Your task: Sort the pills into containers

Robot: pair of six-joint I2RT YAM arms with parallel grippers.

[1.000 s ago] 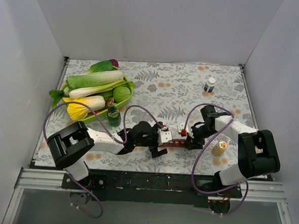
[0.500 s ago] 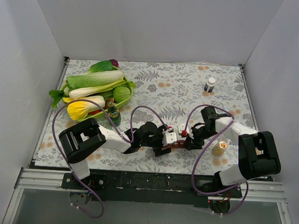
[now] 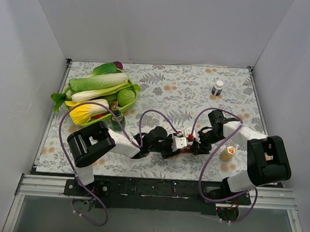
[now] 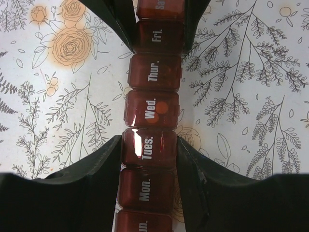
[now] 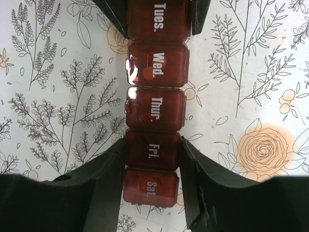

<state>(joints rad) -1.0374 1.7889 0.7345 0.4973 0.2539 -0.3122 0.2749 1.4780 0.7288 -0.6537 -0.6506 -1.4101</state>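
The containers [image 3: 187,147] are a dark-red strip of day-labelled compartments lying on the floral mat between both arms. In the left wrist view the containers [image 4: 150,111] run up the middle, and my left gripper [image 4: 148,145] is shut on the "Tues." compartment, both fingers against its sides. Orange pills [image 4: 157,112] show through the "Wed." lid. In the right wrist view my right gripper [image 5: 153,147] is shut on the "Fri." compartment of the containers [image 5: 155,104], with "Sat." just below the fingertips. From above, the left gripper [image 3: 177,144] and right gripper [image 3: 198,146] face each other along the strip.
A green tray [image 3: 130,100] of leafy vegetables fills the back left, with a small green bottle [image 3: 116,120] at its near edge. A white-capped dark bottle [image 3: 218,87] stands back right. A small orange-topped jar [image 3: 228,152] sits beside the right arm.
My left gripper has moved right onto the strip's near end and closed from wide open onto the "Tues." compartment. The right gripper has stayed on the strip.
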